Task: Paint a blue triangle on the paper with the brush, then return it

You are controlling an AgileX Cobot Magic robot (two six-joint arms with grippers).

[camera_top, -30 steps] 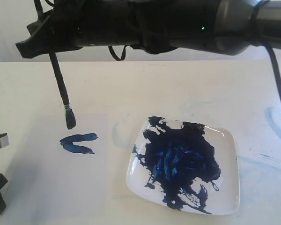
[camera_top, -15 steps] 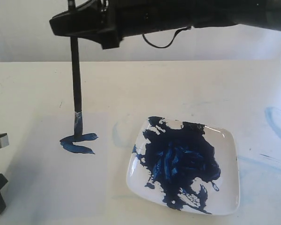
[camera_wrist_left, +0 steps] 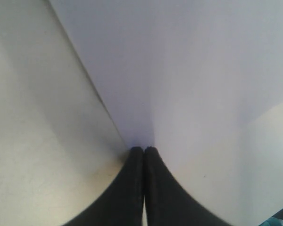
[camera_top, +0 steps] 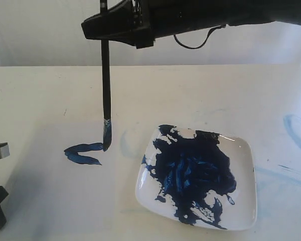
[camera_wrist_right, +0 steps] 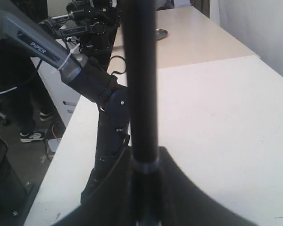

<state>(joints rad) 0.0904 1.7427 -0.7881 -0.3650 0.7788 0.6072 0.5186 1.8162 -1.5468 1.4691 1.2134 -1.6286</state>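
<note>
The right gripper (camera_top: 106, 26) clasps the brush (camera_top: 106, 90) upright, bristles touching the paper (camera_top: 55, 196) at the right end of the unfinished blue triangle (camera_top: 83, 153), just left of the plate (camera_top: 245, 198), while the left gripper (camera_wrist_left: 144, 150) sits clenched at the paper's edge.

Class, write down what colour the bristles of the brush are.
Blue, wet with paint. The brush shows its bristles best in the exterior view.
</note>
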